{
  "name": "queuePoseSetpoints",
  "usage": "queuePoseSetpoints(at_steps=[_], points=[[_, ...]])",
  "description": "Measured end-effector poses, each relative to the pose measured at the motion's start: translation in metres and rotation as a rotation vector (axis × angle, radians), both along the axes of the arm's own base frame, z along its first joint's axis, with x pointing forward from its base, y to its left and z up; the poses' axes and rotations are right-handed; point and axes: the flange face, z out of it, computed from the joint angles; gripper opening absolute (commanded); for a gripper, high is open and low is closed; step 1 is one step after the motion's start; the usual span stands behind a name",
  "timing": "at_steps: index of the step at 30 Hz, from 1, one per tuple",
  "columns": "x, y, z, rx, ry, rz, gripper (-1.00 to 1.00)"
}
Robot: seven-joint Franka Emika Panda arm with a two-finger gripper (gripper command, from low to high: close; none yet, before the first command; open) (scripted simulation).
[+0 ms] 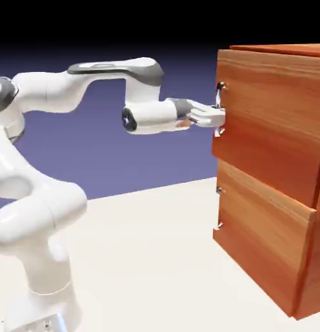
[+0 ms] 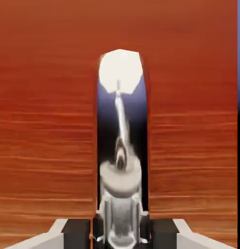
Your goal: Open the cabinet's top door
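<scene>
"Since the cabinet (image 1: 269, 168) fills the exterior view's right, what stands around it?"

"A white arm (image 1: 45, 214) rises at the exterior view's left and reaches across to it. Both stand on a pale desk (image 1: 143, 259), with a blue-violet backdrop (image 1: 156, 159) behind, going black at the top. The hand (image 1: 221, 118) hides the middle stretch of the upper handle (image 1: 219, 131) there."

"How many doors and handles?"

"One cabinet, two doors, two handles. The top door (image 1: 272, 117) sits directly above the lower door (image 1: 266, 230), both in reddish-brown grain. Each handle is upright and silvery, by its door's edge at the exterior view's left; the lower handle (image 1: 219, 226) is the shorter one. I count one arm, with two fingers (image 2: 163, 233)."

"And how far apart are those fingers?"

"Only by the thickness of the metal. They're clamped on the upper handle, one on either side of it, at the bottom of the hand view."

"Anything else in that close look?"

"Wood grain on both sides, and the tall, shiny handle itself, with blue, black and a white patch mirrored in it."
</scene>
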Motion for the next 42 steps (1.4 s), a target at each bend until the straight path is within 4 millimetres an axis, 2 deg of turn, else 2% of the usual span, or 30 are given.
queuePoseSetpoints(at_steps=[10,20,30,37,42], points=[[-0.074,-0.055,0.0,0.002,0.0,0.246,-1.0],[-0.125,-0.115,0.0,0.003,-0.001,0.457,-1.0],[-0.162,-0.183,0.0,0.002,0.0,0.663,-1.0],[-0.166,-0.193,0.0,0.003,0.0,0.691,-1.0],[-0.179,-0.236,0.0,0.003,0.0,0.811,-1.0]])
